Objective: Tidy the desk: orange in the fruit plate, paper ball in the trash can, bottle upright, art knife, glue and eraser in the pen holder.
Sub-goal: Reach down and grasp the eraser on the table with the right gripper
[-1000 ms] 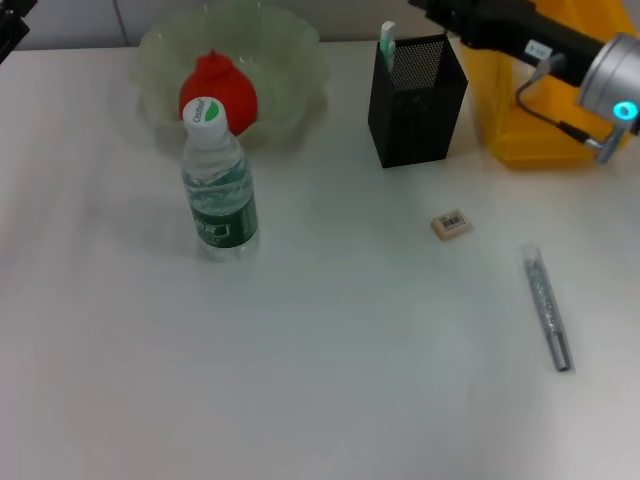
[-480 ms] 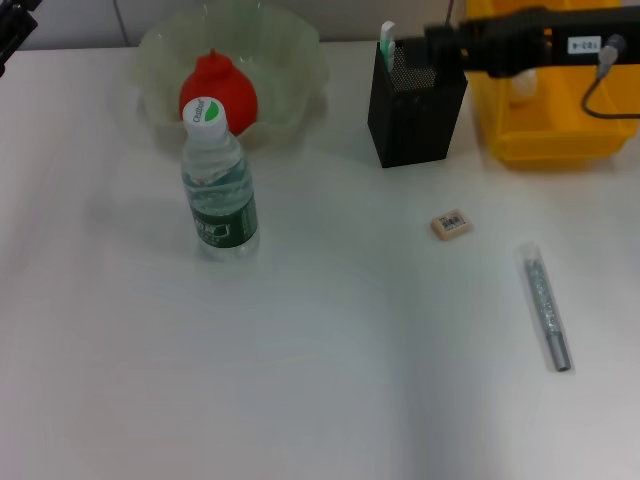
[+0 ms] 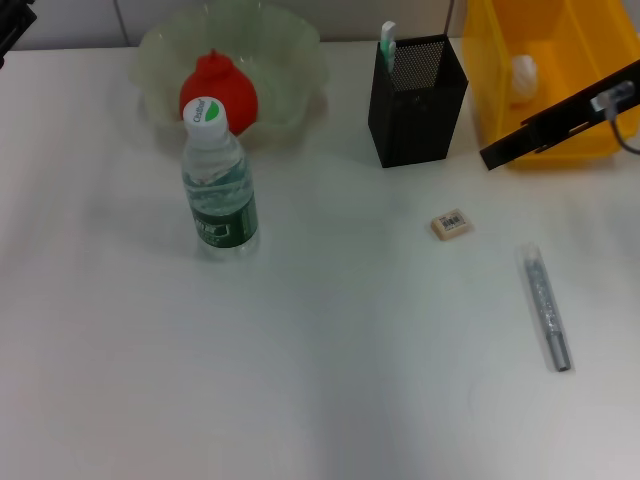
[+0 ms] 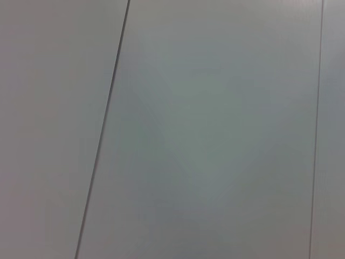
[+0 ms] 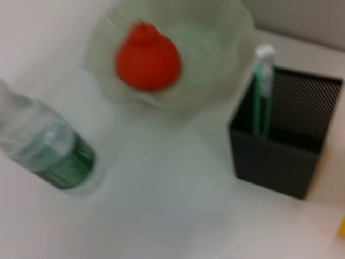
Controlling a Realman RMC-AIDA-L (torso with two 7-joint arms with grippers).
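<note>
The orange lies in the pale-green fruit plate at the back left. Just in front of it the bottle stands upright. The black mesh pen holder holds a green-and-white art knife. The eraser and the silver glue stick lie on the table to the right. The paper ball sits in the yellow trash can. My right gripper reaches as a dark bar across the bin's front. My left gripper is at the far left corner.
The white table runs wide and flat in front of the bottle and the eraser. The left wrist view shows only a grey panelled surface.
My right arm has swung from above the pen holder and bin toward the right and nearer, uncovering the paper ball in the bin. Nothing on the table has moved.
</note>
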